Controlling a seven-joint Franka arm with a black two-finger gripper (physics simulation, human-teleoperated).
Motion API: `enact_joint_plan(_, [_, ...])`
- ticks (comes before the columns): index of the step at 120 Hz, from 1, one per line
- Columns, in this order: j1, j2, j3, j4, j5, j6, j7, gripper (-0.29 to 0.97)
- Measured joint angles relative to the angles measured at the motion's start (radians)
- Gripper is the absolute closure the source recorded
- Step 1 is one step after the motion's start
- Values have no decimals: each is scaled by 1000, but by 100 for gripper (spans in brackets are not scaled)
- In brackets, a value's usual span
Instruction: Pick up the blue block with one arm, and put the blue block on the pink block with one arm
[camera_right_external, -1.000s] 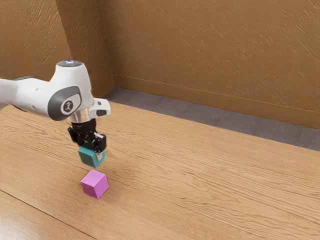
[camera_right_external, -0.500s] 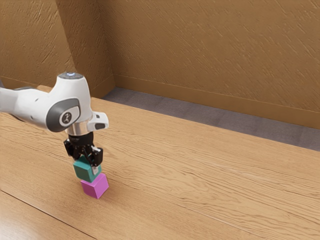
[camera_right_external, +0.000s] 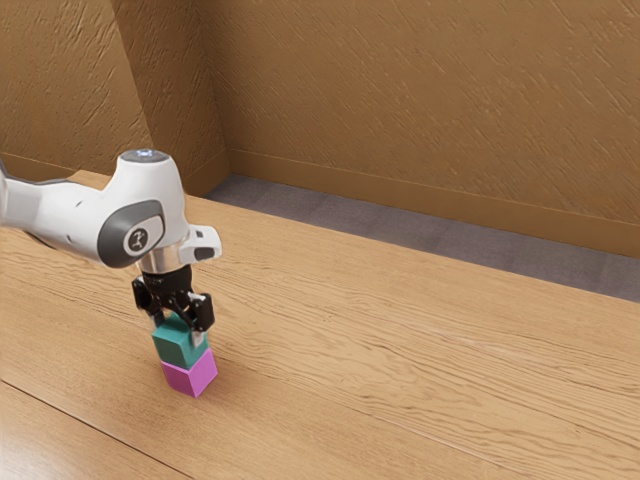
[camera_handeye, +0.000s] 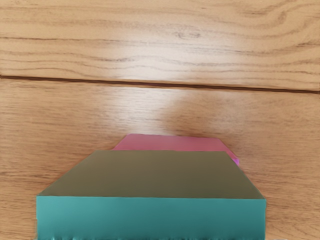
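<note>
The blue block (camera_right_external: 178, 349), teal in colour, sits on top of the pink block (camera_right_external: 190, 378) on the wooden table at the exterior view's lower left. My black gripper (camera_right_external: 180, 322) comes straight down onto it and is shut on its upper part, one finger on each side. In the wrist view the blue block (camera_handeye: 150, 200) lies just under my hand. A strip of the pink block (camera_handeye: 172, 143) peeks out from behind it. The two blocks are roughly aligned, with the pink one slightly offset.
The wooden table (camera_right_external: 420, 360) stretches wide to the exterior view's right of the stack. A grey floor strip (camera_right_external: 440, 235) and brown walls (camera_right_external: 430, 100) lie behind the table's far edge. A dark seam between planks (camera_handeye: 160, 84) crosses the table beyond the blocks.
My gripper carried the blue block down and over the pink block. A second ago it hung above and behind the pink block; now it rests on top of it.
</note>
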Motion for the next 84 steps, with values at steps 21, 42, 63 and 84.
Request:
enact_joint_plan(21, [3, -104, -3, 6, -3, -24, 4, 6])
enact_joint_plan(42, [-12, -191, -30, 238, -32, -185, 5, 2])
enact_joint_plan(63, [-122, -169, 129, 506, -26, -378, 6, 1])
enact_joint_plan(84, [-135, -164, 163, 596, -5, -494, 8, 0])
